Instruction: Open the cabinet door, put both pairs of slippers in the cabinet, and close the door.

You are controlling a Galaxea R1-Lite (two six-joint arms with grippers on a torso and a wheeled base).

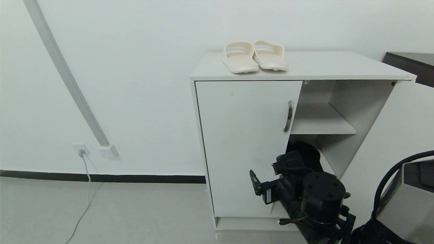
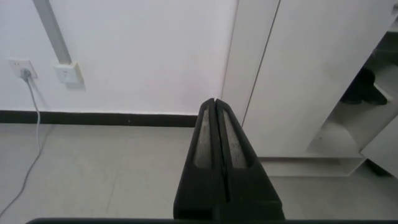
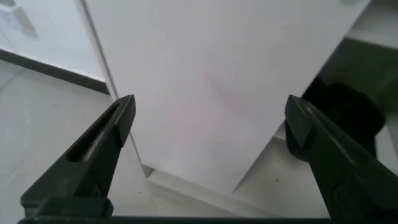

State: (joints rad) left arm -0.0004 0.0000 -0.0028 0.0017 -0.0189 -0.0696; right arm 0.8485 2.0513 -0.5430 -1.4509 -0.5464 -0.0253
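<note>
1. One white cabinet [image 1: 339,65] stands against the wall. It has two doors. The shut door [image 1: 244,145] is on the robot's left. The open door [image 1: 390,135] is swung out on the robot's right.
2. The head view alone takes in the cabinet top and the inner shelf [image 1: 318,123], which splits the opened half into an upper and a lower compartment.
3. One pair of beige slippers [image 1: 254,57], two in count, lies side by side and touching on the cabinet top, near its left end.
4. One dark shape [image 1: 305,152] sits in the lower compartment. It also shows in the left wrist view [image 2: 367,87] and the right wrist view [image 3: 345,109]. I cannot tell whether it is one slipper or two.
5. The right gripper [image 3: 210,111] is spread wide with nothing between its fingers, close before the shut door near the bottom edge.
6. The left gripper [image 2: 215,102] has its fingers pressed together on nothing. It is farther to the left, well apart from the cabinet.
7. One curved handle [image 1: 289,116] is on the shut door's free edge.
8. Two wall plates [image 1: 80,149] are low on the wall, with one cable [image 1: 86,189] hanging from the left one.
</note>
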